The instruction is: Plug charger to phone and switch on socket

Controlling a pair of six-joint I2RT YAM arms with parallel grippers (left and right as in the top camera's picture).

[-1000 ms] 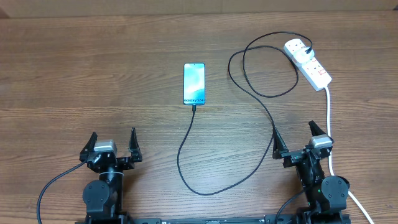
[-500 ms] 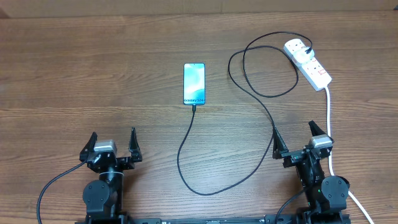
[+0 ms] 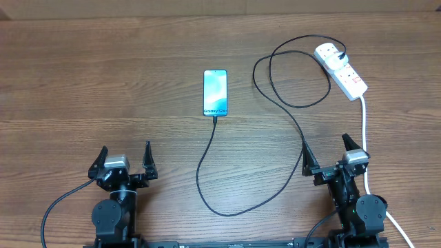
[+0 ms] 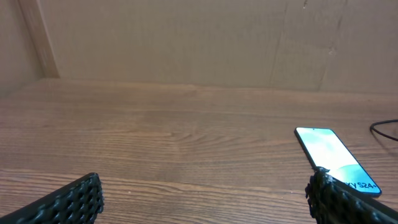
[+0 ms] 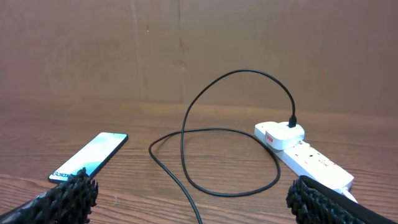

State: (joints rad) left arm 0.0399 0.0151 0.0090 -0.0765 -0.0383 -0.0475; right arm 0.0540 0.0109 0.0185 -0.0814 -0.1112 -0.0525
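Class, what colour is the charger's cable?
The charger cable is black, clearest in the overhead view.

Phone [image 3: 215,93]: flat mid-table [image 3: 103,83], screen up and lit, light blue, dark text at its near edge. Charger [image 5: 242,71]: thin black cable, tip meeting the phone's near edge, slack sweeping right, then looping up to its white plug [image 3: 329,52], seated in the socket's middle outlet. Socket [image 3: 342,70]: white three-outlet strip, far right, lying diagonally (switch position unreadable).

The wooden table [image 3: 103,83] is carrying the phone [image 3: 215,93]. The charger [image 3: 198,176] is trailing from the phone's bottom edge. The socket [image 3: 351,77] is lying well to the phone's right.
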